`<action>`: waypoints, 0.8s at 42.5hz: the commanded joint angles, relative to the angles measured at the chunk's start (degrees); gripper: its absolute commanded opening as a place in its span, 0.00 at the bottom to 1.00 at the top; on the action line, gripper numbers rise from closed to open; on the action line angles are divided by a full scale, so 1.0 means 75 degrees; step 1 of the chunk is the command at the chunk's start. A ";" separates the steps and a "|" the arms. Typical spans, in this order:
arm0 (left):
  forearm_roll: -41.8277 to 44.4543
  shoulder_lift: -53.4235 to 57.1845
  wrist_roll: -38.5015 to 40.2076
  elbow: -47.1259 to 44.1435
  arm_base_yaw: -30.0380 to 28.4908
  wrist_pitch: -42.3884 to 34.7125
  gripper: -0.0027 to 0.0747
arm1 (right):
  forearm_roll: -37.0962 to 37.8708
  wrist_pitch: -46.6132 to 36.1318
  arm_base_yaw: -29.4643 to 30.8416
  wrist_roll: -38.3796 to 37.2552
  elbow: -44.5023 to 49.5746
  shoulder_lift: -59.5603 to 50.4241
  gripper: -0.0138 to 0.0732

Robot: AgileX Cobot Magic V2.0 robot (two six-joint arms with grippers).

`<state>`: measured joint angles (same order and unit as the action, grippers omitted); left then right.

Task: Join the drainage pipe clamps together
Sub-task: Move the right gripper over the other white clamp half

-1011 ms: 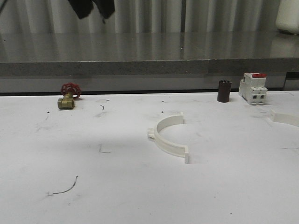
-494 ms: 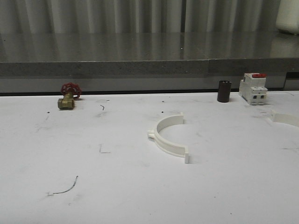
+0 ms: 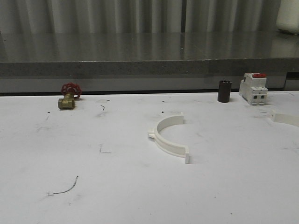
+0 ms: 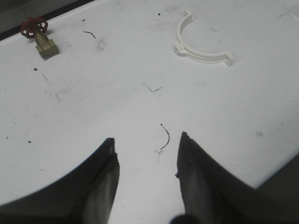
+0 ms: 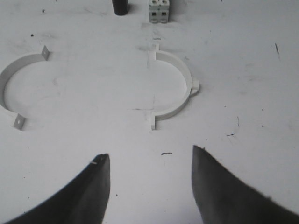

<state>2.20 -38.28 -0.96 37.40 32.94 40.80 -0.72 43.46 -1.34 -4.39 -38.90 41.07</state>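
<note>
Two white semicircular drainage pipe clamps lie flat and apart on the white table. One clamp (image 3: 167, 138) sits mid-table, its open side facing right. It also lies ahead of my left gripper as the clamp (image 4: 198, 52). The other clamp (image 3: 285, 118) is cut off at the table's right edge. In the right wrist view both lie ahead with open sides facing each other: the mid-table clamp (image 5: 18, 62) and the right-hand clamp (image 5: 187, 79). My left gripper (image 4: 147, 136) and right gripper (image 5: 150, 151) hang open above bare table, holding nothing.
A brass valve with a red handwheel (image 3: 69, 95) stands at the back left. A dark cylinder (image 3: 224, 91) and a white breaker with a red top (image 3: 253, 87) stand at the back right. A grey ledge (image 3: 140, 65) runs behind the table.
A dark part of an arm at the top left of the front view one second ago has gone out of sight. The clamps have not moved.
</note>
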 commanded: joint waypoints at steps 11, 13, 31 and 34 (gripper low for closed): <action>-0.0055 0.0026 0.0024 0.0210 -0.0012 -0.0604 0.41 | -0.0120 0.1179 0.1581 0.0405 -0.2144 0.3101 0.65; -0.0055 0.0026 0.0024 0.0210 -0.0012 -0.0604 0.41 | -0.0333 0.1186 0.1704 0.0795 -0.2378 0.3500 0.65; -0.0055 0.0011 0.0024 0.0210 -0.0012 -0.0604 0.41 | -0.0655 0.1021 0.1668 0.1435 -0.3933 0.6421 0.65; -0.0055 0.0011 0.0024 0.0210 -0.0012 -0.0604 0.41 | -0.0541 0.0960 0.1598 0.1454 -0.4110 0.6779 0.65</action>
<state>2.20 -38.28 -0.96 37.40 32.94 40.77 -5.15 52.53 10.96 5.68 -66.54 91.09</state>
